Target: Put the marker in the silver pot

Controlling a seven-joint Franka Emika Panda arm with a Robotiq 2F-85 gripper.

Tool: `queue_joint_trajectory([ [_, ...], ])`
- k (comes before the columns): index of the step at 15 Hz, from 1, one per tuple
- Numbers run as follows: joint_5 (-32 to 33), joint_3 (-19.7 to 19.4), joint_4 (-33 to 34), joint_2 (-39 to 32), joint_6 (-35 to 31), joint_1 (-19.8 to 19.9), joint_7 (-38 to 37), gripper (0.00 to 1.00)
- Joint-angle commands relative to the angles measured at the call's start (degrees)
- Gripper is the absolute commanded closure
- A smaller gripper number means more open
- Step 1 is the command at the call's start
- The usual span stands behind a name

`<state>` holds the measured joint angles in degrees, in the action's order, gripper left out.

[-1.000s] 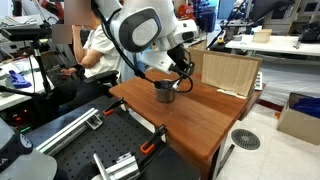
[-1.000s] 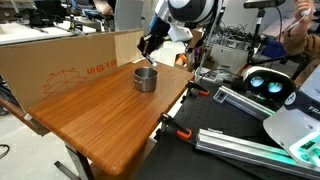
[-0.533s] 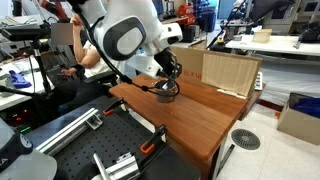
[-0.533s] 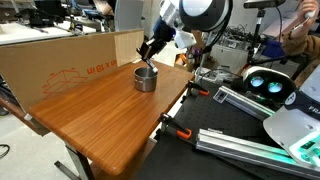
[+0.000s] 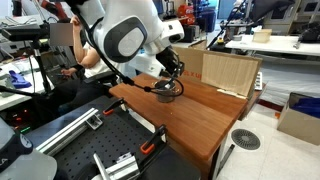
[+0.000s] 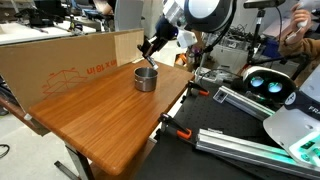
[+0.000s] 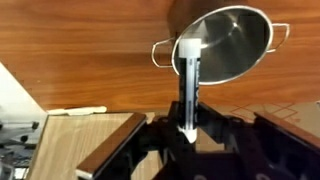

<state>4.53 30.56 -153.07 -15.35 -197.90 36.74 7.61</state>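
Jaws closed on the marker [image 7: 189, 75]: the gripper [image 7: 187, 128] pinches the dark lower shaft between two black fingers [image 7: 160, 135], and the stick stands straight out from them. Marker is a thin, straight cylinder; the far section is whitish and matte, the held section dark. In the wrist view the whitish end overlaps the near rim of the silver pot [image 7: 230, 45]; contact between the two cannot be judged. Pot is round, polished metal with a bright, reflective rim, a smooth grey interior, and a thin loop handle showing at each side in the wrist view. It stands upright on the wooden tabletop [image 6: 110, 120], a smooth brown board with straight grain and a rounded front edge. In both exterior views the gripper [image 6: 150, 48] [image 5: 172, 72] hangs just above the pot [image 6: 146, 78] [image 5: 166, 90], tilted, at the pot's rim. Flat corrugated cardboard panel [image 6: 60, 65] stands along the table's far edge, plain tan with faint red print.
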Motion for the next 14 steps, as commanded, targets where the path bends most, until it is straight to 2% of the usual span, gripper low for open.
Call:
queue_joint_trajectory([
  [1, -0.66, -1.19, 0.64, -0.87, 0.03, -1.32, 1.12, 0.94],
  [6, -3.65, -4.59, 1.70, -1.30, 1.08, -7.24, 2.35, 0.94],
  [7, 1.18, -11.18, 2.21, -1.01, 1.22, -13.34, -2.78, 0.94],
  [12, -0.69, -21.92, 6.14, -4.68, 1.59, -25.71, -2.51, 0.94],
  [14, -1.43, -25.09, 8.19, -6.78, 3.04, -29.29, -2.53, 0.94],
])
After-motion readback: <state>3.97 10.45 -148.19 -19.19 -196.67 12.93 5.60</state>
